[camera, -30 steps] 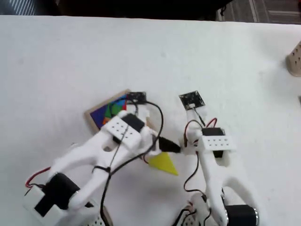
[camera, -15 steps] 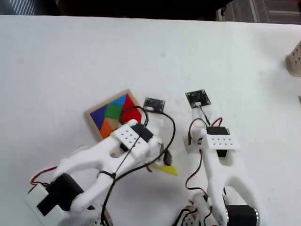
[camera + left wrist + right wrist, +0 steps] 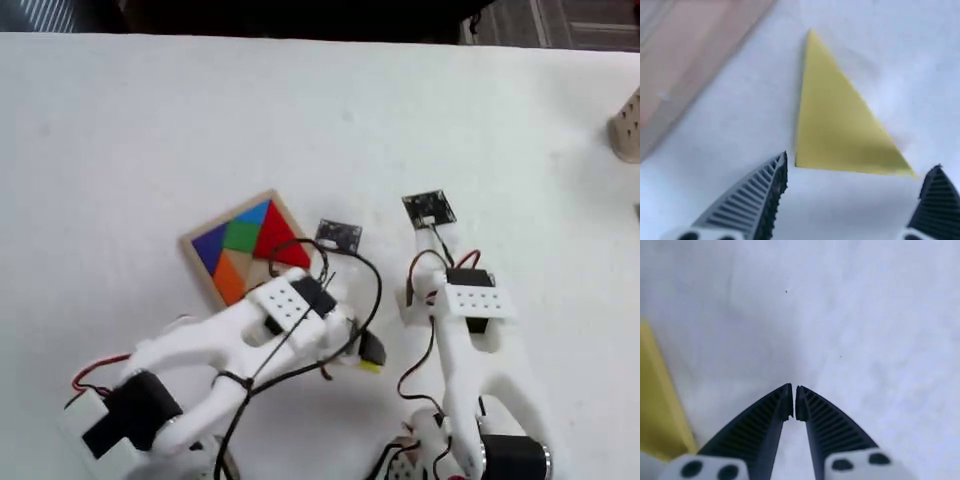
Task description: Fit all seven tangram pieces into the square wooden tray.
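Since a second ago the left gripper (image 3: pixel 860 162) is being drawn back off the tray (image 3: pixel 205 268) and lowered over the yellow triangle (image 3: pixel 840 130). Pickup of this loose piece is judged to be in hand. The jaws are being held wide, one at each end of the triangle's near edge, with nothing gripped. The tray is lying just beyond. Closing squarely on the edges is being called for next. The right gripper (image 3: pixel 794 402) is being kept clenched, empty, beside the triangle.

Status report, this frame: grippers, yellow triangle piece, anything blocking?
Left gripper open over the flat yellow triangle piece on the white table. Right gripper shut, empty. Square wooden tray beside, nothing between.
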Controlling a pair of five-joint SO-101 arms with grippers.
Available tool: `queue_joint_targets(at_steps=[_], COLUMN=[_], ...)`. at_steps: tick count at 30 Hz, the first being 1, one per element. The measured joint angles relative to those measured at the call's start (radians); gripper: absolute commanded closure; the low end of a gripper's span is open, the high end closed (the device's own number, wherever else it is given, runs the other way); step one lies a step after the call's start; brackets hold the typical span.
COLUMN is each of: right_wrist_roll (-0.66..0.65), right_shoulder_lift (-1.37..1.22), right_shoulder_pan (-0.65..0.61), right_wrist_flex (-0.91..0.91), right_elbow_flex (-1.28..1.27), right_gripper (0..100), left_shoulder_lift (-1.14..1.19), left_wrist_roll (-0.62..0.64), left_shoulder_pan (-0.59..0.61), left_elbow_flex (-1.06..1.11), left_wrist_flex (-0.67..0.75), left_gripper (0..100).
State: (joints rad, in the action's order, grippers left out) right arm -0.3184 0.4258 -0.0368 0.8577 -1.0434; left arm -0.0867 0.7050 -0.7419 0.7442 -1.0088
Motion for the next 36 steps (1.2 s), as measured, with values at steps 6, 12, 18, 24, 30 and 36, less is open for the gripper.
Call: queue_joint_targets(at_steps=[6,12,18,24,30,36], right_wrist_roll=[-0.009,-0.011,-0.014,-0.015,-0.015,-0.015], right_shoulder_lift=[0.000,0.000,0.000,0.000,0.000,0.000], right_shoulder_pan=[0.000,0.000,0.000,0.000,0.000,0.000], right_wrist_flex=[0.009,0.011,0.011,0.011,0.011,0.011], right_elbow_flex=[0.000,0.000,0.000,0.000,0.000,0.000], right_gripper=[97.9,97.9,97.9,97.9,97.9,97.9], left_shoulder_lift=[0.137,0.198,0.198,0.198,0.198,0.198], left_wrist_roll=[0.012,0.014,0.014,-0.020,-0.107,-0.130], left_shoulder_pan=[0.044,0.044,0.044,0.043,0.043,0.080], left_elbow_flex=[-0.044,-0.112,-0.114,-0.132,-0.150,-0.149], left_wrist_flex=[0.014,-0.032,-0.038,-0.034,-0.023,-0.028], left_gripper=[57,58,71,83,82,66])
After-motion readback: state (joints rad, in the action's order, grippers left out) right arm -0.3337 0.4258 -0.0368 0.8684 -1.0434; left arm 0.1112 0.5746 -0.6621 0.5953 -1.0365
